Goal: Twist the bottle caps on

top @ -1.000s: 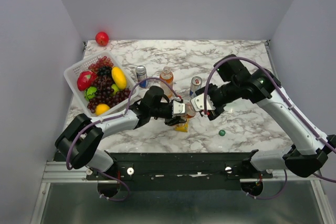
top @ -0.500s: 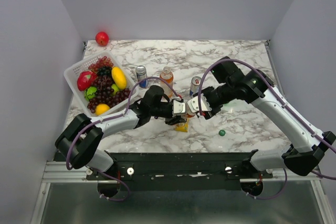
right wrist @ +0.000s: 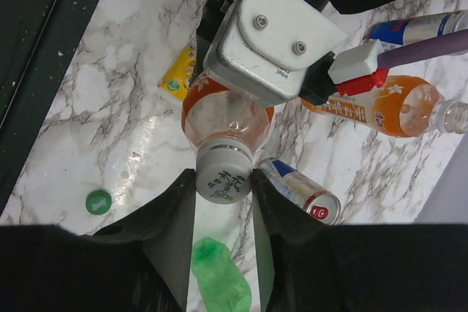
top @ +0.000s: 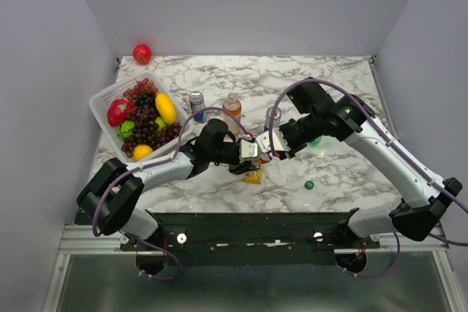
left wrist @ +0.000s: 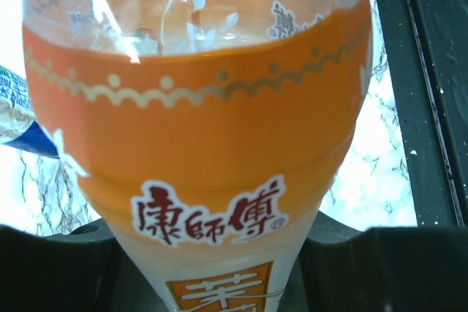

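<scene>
Mid-frame, the left hand (top: 247,153) squeezes the orange bottle (left wrist: 197,144) to hold it steady, so the right hand (right wrist: 223,188), pinching the white cap (right wrist: 223,172) on top, can twist it tight.

Bottle (left wrist: 219,144) label's orange w/ a cream wavy dotted trim. Cap (right wrist: 223,173) is white w/ green print, table (top: 336,78) is grey-veined white marble.

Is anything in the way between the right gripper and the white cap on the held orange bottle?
Nothing visible. The right gripper clamps the white cap from both sides, and the cap sits atop the orange bottle held by the left gripper.
</scene>
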Tool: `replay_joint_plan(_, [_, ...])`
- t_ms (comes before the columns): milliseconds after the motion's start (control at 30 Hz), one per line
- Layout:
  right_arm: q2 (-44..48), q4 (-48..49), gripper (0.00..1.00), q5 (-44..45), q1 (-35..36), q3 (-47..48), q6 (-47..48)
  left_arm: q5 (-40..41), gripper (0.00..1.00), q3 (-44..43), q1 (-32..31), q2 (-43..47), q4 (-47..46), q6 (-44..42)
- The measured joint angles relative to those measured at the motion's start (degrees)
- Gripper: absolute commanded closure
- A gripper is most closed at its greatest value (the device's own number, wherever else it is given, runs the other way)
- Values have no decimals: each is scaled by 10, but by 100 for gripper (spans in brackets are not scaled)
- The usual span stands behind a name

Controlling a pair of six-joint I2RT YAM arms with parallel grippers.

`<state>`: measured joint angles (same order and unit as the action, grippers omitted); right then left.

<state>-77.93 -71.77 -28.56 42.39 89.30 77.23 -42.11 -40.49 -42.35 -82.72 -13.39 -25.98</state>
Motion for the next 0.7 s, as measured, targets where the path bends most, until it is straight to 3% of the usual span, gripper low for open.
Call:
replay_joint_plan(200, [-39,3,71,17,-1,29,-100,36,100,8,3,5,-1,11])
replay_joint_plan(533, [-179,-27,76,-23,-35,177,-373,203,100,74,-3,91,-33,56])
replay_joint_plan(567, [-189,-30,83,-31,-42,184,-399,224,100,76,-6,94,-32,59])
replay_joint_plan(700, [-221,-33,90,-44,-63,197,-492,289,100,75,-19,95,-16,69])
